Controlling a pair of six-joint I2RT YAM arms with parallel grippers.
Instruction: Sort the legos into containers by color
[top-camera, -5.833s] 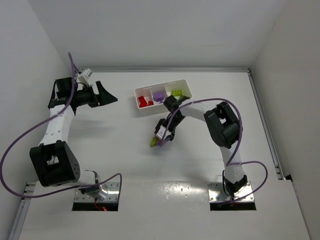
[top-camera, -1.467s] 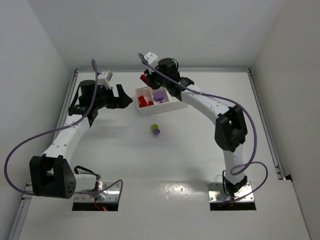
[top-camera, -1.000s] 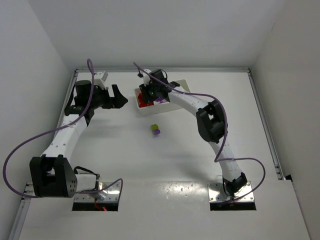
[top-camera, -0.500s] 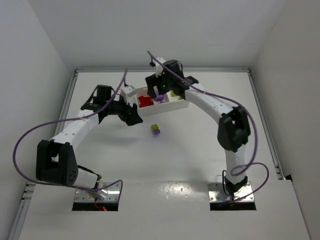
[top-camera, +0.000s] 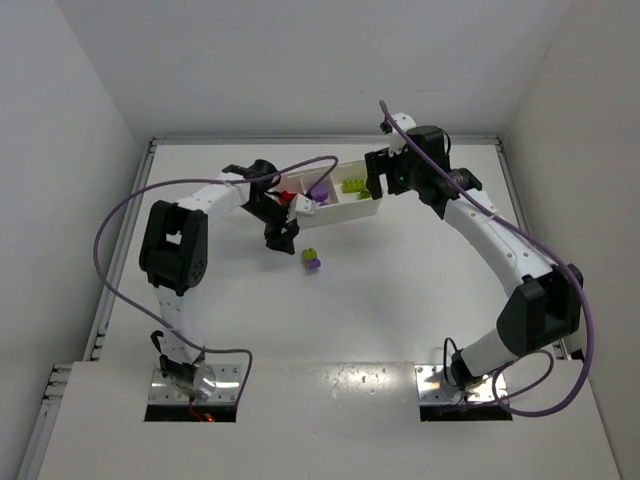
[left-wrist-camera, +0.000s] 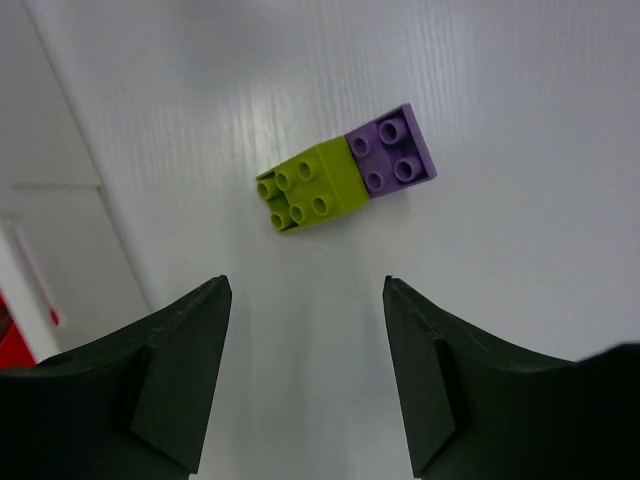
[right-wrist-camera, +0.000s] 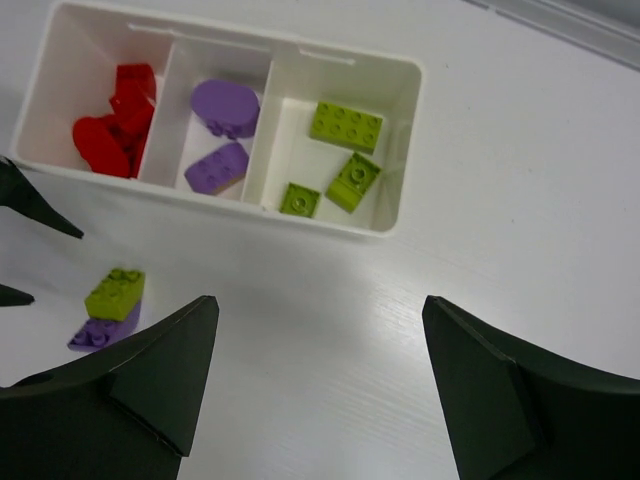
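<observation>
- green lego (left-wrist-camera: 305, 187) and purple lego (left-wrist-camera: 392, 158): on the table (left-wrist-camera: 500, 100), studs up, green partly on top of purple; long axis diagonal in the left wrist view, green end toward the tray (right-wrist-camera: 396, 135).
- tray: long axis left to right; red, purple, green legos in separate compartments.
- left hand (left-wrist-camera: 305, 370): fingers apart, empty, the pair just ahead.
- right hand (right-wrist-camera: 320, 390): fingers apart, empty, near the tray.

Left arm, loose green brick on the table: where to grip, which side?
From straight above: the green brick sits partly on top of the purple one, studs up. Pinch its two long side faces; one end rests on the purple brick. The left gripper, open near it, probably needs a wrist turn to square up.
</observation>
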